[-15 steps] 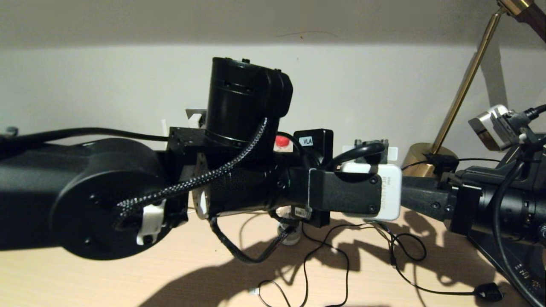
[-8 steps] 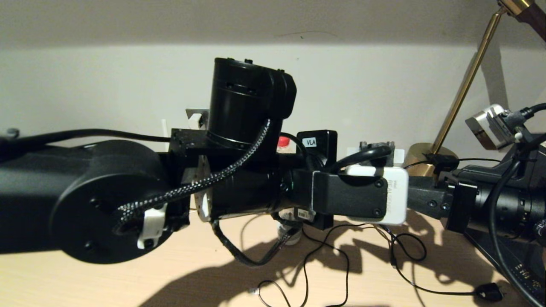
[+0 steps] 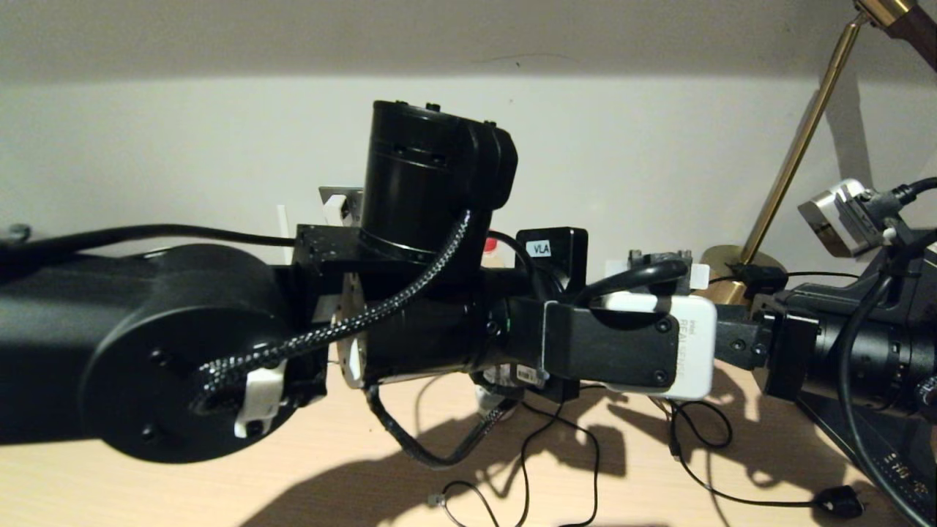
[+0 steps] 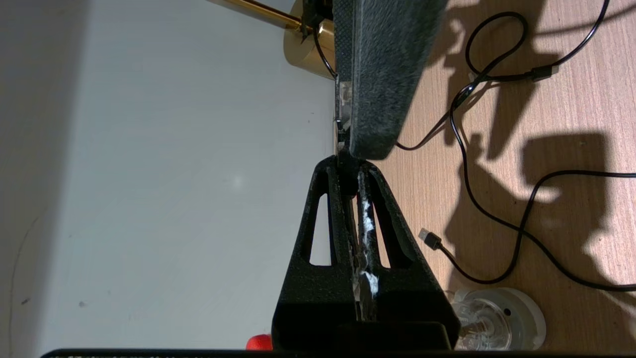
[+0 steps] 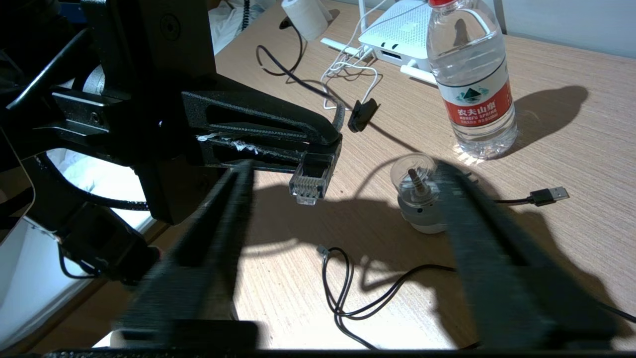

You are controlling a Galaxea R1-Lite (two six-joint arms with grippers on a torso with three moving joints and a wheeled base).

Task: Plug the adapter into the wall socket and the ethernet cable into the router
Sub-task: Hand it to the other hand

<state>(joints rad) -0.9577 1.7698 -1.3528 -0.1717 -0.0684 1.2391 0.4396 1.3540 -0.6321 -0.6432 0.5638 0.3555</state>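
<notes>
While you look down from the head view, the tabletop (image 3: 146, 490) of pale wood is mostly hidden behind the two black arms, which meet above it near the wall. Next in size, one white router (image 5: 397, 37) lies flat at the far side of the tabletop in the right wrist view, two of its thin antennas showing and dark ports along the edge that faces you. One clear water bottle (image 5: 469, 79) stands upright just beside it, holding water, with a red cap and a red band that reads "NONGFU SPRING" under Chinese characters. A black block behind the arms carries a white sticker reading "VLA" (image 3: 542, 249). Your left claw (image 5: 323, 146) is pinched shut on the ethernet cable (image 5: 310, 179), whose clear plug tip sticks out past the fingertips, held in the air above the tabletop. Your right claw (image 5: 343, 199) stands partly open with nothing between its two fingers, which flank that plug. One round clear-and-white gadget (image 5: 420, 196) sits on the tabletop beneath, and a thin black USB-tipped cable (image 5: 549, 195) lies near it. The wall socket (image 3: 338, 201) peeks out behind the left arm.
</notes>
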